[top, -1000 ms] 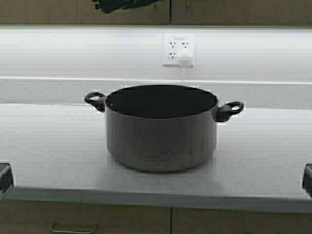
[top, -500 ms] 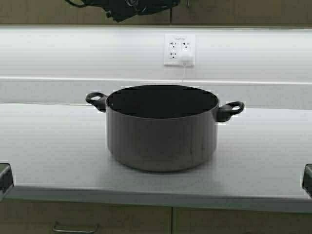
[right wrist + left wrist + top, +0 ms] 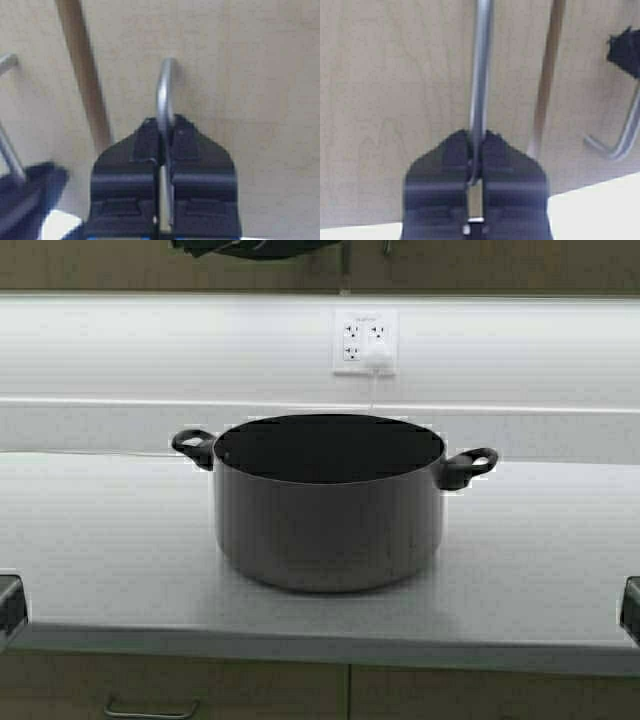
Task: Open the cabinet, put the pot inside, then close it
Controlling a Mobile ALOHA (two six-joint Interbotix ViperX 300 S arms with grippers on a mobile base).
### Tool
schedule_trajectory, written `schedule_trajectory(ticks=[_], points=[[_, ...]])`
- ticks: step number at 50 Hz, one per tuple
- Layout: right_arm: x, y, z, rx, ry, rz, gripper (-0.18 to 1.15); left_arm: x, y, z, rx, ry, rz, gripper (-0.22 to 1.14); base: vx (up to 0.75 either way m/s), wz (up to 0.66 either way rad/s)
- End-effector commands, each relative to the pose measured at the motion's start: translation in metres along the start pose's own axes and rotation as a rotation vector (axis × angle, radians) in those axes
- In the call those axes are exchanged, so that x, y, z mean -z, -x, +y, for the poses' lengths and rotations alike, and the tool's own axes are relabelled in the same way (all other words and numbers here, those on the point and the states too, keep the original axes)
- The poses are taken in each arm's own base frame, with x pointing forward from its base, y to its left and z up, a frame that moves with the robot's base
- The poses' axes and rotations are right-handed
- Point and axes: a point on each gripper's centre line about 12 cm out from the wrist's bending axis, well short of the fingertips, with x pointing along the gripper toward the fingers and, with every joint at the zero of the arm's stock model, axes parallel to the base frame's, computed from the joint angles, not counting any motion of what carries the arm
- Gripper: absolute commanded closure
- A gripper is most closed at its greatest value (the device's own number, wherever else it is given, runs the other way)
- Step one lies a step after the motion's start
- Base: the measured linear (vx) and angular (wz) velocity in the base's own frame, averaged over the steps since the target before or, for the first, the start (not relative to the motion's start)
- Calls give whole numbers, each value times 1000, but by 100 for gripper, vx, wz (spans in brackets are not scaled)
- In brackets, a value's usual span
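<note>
So the dark arm up at the top edge of the high view has slid a bit to the left over the last second, and the whole scene wobbled slightly sideways, so the robot itself probably shifted a touch. The pot hasn't gone anywhere.

Both grippers are up at the cabinet (image 3: 395,100) now. The left gripper (image 3: 476,137) is clamped on the slim metal handle (image 3: 481,65) of one door, and the right gripper (image 3: 164,127) is pinched on the other handle (image 3: 165,95), right near its curved end. The doors are just starting to open, with a widened gap between them.

The pot (image 3: 328,502) sits in the middle of the counter (image 3: 100,560), upright, no lid, well below the cabinet.

Handling guess: it's a wide, squat metal thing, so rigid and probably fairly hefty for these arms. The sides look smooth and would likely slip. The two black loop handles (image 3: 195,445) sticking out either side are the obvious grab spots, one per gripper. Matte grey outside, black inside. The doors are flat pale wood grain, and the handles are thin round steel rod.
</note>
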Motion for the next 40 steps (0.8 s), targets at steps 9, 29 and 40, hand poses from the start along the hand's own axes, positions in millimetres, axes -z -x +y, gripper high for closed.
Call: schedule_trajectory(ticks=[9, 29, 40], points=[[5, 46, -2, -125, 27, 59, 91, -24, 46, 3, 40, 5, 27, 89, -3, -2], [6, 86, -56, -100, 23, 100, 91, -17, 78, 33, 7, -23, 117, 89, -8, 1], [4, 98, -83, -101, 37, 149, 91, -19, 92, 56, -37, -19, 151, 89, -14, 5]])
